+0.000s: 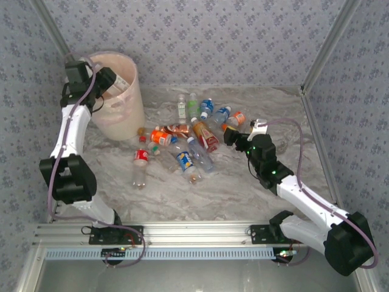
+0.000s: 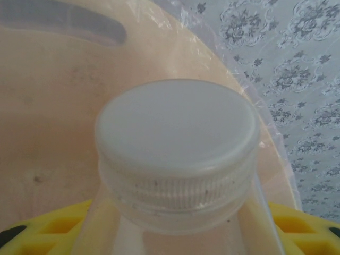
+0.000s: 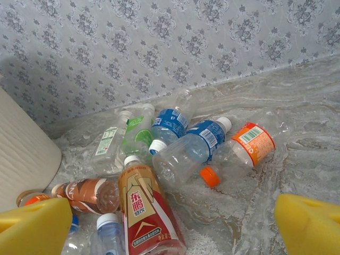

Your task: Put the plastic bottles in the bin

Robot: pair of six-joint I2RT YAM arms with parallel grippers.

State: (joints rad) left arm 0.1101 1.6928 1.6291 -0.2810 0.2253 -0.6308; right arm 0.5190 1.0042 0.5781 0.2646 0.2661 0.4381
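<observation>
While a small clear plastic bottle with a white ribbed cap [image 2: 178, 154] sits pinched between the yellow fingers [image 2: 45, 234] of the left gripper [image 1: 108, 80], its cap points back toward the wrist camera and its body toward the tall round pale pink plastic bin [image 1: 124, 109], whose pale inner wall shows behind it in the left wrist view. In the top view that gripper hangs over the bin's open mouth, at the far left of the marbled grey table [image 1: 243, 188]. The other plastic bottles [image 1: 188, 143] lie on their sides in a loose heap just right of the bin, among them a red-labelled bottle with a white cap [image 3: 146, 212], a blue-labelled one with a white cap [image 3: 204, 141], an orange-labelled one [image 3: 249, 146] and a green-labelled one [image 3: 139, 133]. The right gripper [image 1: 234, 135] hovers at the heap's right edge with its jaws spread wide, its yellow pads [image 3: 311, 223] well apart above the bottles. Patterned grey wallpaper [image 1: 213, 36] lines the walls behind.
</observation>
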